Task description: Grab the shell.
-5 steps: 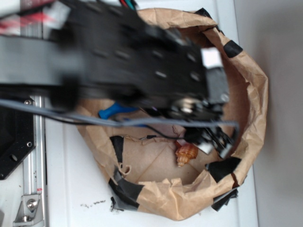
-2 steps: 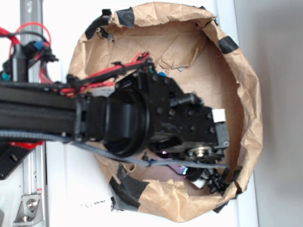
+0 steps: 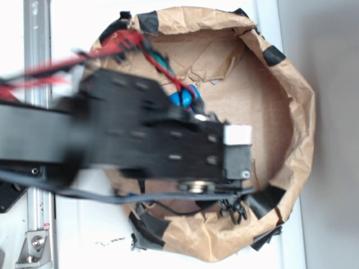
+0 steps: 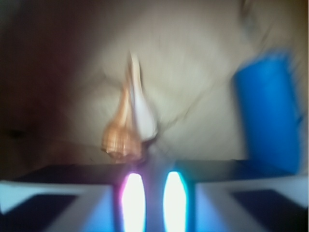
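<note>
In the wrist view the orange-tan shell [image 4: 126, 128] stands out straight ahead of my gripper [image 4: 147, 162]. Its ribbed wide end sits at the jaws and its pale pointed end faces away. It is blurred like the brown paper around it, and it lies on the floor. In the exterior view the gripper [image 3: 233, 210] is low by the near rim of the brown paper bowl [image 3: 300, 129], and the black arm hides the shell.
A blue plastic pin [image 3: 182, 98] lies on the paper floor beside the arm; it is a blue blur [image 4: 268, 113] at the wrist view's right. Black tape patches [image 3: 268, 199] hold the crumpled paper walls. A metal rail [image 3: 39, 224] runs along the left.
The arm came down over the shell, which lay bare on the paper floor a second ago. It has since swung left and is blurred with motion, with the shell at the jaws.
</note>
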